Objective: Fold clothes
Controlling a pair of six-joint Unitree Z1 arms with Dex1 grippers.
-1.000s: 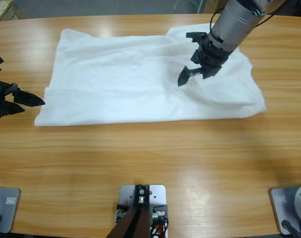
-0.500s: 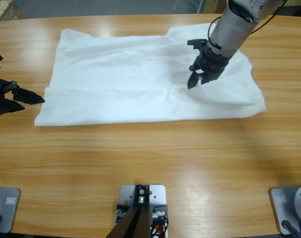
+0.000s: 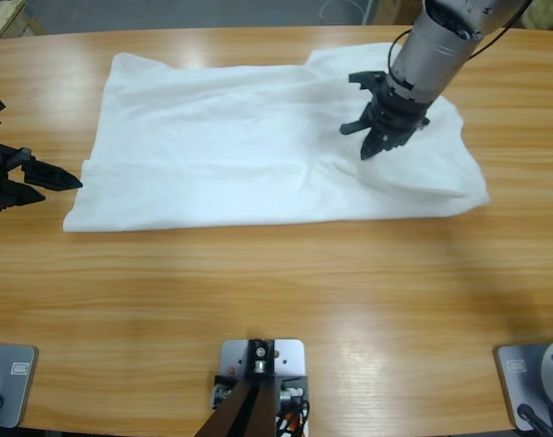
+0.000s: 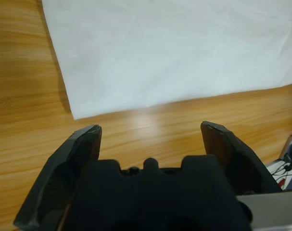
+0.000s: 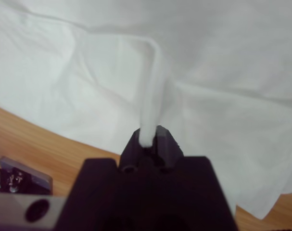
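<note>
A white T-shirt (image 3: 249, 150) lies spread flat across the far half of the wooden table (image 3: 285, 300), with creases at its right end. My right gripper (image 3: 373, 146) comes down from the upper right onto the shirt's right part. In the right wrist view my right gripper (image 5: 152, 137) is shut on a raised ridge of the shirt (image 5: 208, 72). My left gripper (image 3: 62, 188) hovers at the table's left edge, open and holding nothing. In the left wrist view my left gripper (image 4: 150, 132) faces the shirt's near-left corner (image 4: 78, 113), a short way off.
Bare wood runs along the whole near half of the table. A wooden crate corner (image 3: 1, 16) shows beyond the far left edge. A small rig plate (image 5: 20, 180) appears past the shirt's hem in the right wrist view.
The right gripper has shifted to the right over the shirt and closed on a pinch of fabric. The left gripper has stayed in place.
</note>
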